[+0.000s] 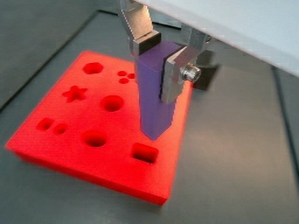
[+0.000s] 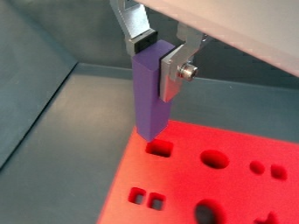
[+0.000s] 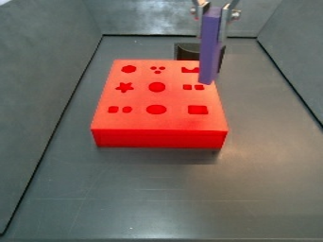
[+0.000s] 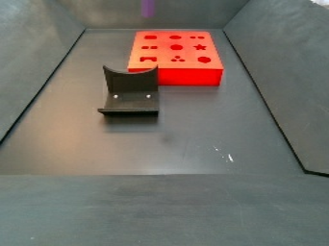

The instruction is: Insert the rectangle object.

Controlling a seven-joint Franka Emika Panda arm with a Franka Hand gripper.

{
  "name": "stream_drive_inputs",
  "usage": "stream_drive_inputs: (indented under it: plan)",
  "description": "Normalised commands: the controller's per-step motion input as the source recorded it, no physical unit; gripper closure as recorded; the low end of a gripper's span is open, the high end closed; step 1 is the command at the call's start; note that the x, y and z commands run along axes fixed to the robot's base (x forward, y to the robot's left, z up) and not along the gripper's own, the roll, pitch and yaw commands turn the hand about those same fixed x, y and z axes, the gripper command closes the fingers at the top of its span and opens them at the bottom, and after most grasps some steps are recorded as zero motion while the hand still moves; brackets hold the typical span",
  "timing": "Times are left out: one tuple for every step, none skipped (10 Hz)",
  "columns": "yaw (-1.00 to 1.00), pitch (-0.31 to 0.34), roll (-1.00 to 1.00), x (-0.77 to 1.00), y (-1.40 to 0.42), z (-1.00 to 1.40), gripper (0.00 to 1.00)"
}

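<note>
The rectangle object, a long violet bar (image 1: 156,92), hangs upright in my gripper (image 1: 160,57), which is shut on its upper end. It also shows in the other wrist view (image 2: 149,92). Its lower end hovers a little above the red block (image 1: 70,131), close to the rectangular hole (image 1: 143,153) near one corner, which also shows in a wrist view (image 2: 158,149). In a side view the bar (image 3: 212,47) hangs over the block's (image 3: 158,128) right side under the gripper (image 3: 214,9). In a side view only the bar's tip (image 4: 148,6) shows above the block (image 4: 174,72).
The red block has several other holes: a star (image 1: 76,92), circles and small squares. The dark fixture (image 4: 129,93) stands on the grey floor beside the block and shows behind it in a side view (image 3: 187,49). Grey walls enclose the floor.
</note>
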Motion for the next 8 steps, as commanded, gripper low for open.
stream_drive_inputs:
  plan:
    - [-0.89, 0.034, -0.1, 0.2, 0.03, -0.08, 1.0]
    - [-0.83, 0.11, -0.09, 0.17, 0.03, -0.11, 1.0]
    - [-0.77, 0.17, -0.07, 0.15, 0.04, -0.16, 1.0]
    - [-0.77, 0.229, -0.02, 0.07, 0.07, -0.32, 1.0]
    - [-0.83, 0.299, -0.04, 0.0, 0.0, -0.48, 1.0]
    - [-0.85, 0.271, -0.08, 0.0, 0.0, -0.4, 1.0]
    - [-0.82, 0.24, -0.15, 0.01, -0.06, -0.19, 1.0]
    - [-0.75, 0.133, -0.2, 0.1, -0.12, 0.0, 1.0]
